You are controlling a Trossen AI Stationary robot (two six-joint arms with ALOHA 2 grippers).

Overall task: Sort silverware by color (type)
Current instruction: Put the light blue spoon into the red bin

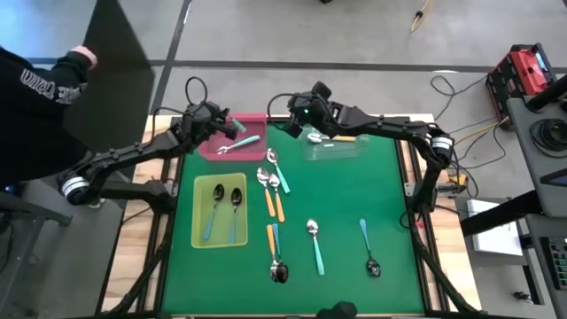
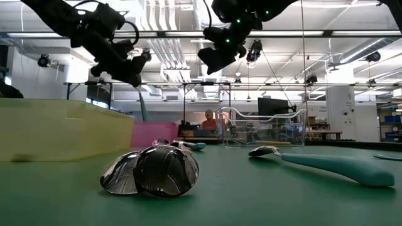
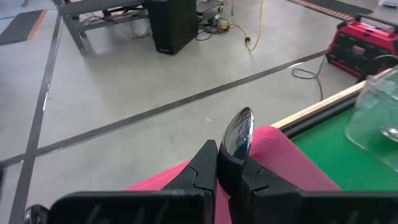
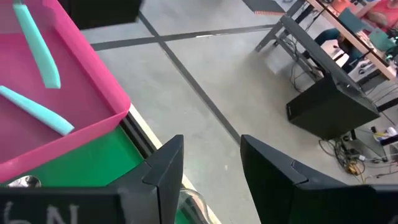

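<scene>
The left gripper (image 3: 225,177) pinches a spoon, its dark fingers (image 3: 202,168) pressed together on it, so the shiny oval metal bowl (image 3: 239,132) stands up between them. In the high view this gripper (image 1: 232,125) hangs over the pink tray (image 1: 213,147), and the held spoon's slim teal handle (image 1: 239,125) sticks out beside it. A second teal-handled spoon (image 1: 237,144) lies flat inside that tray. The left arm reaches in from the table's left edge, bent at the elbow.

The right gripper (image 4: 211,163) has its blocky dark fingers (image 4: 163,165) spread, with nothing between them. It hovers above the clear tray (image 1: 341,148), where an orange-handled spoon (image 1: 330,137) lies. The right arm stretches across the far edge of the table from the right side.

On the green mat (image 1: 381,204), a yellow-green tray (image 1: 200,237) holds two spoons (image 1: 226,206) with light blue handles. Loose spoons are scattered beyond it: three near the middle (image 1: 272,183), a crossed pair (image 1: 275,257), and two teal ones (image 1: 314,241) farther right.

Only the low view shows two mirrored bowls (image 2: 154,171) up close. The wrist and high views show the grey concrete floor beyond the table. A person's dark sleeve (image 1: 35,89) shows at the far left.
</scene>
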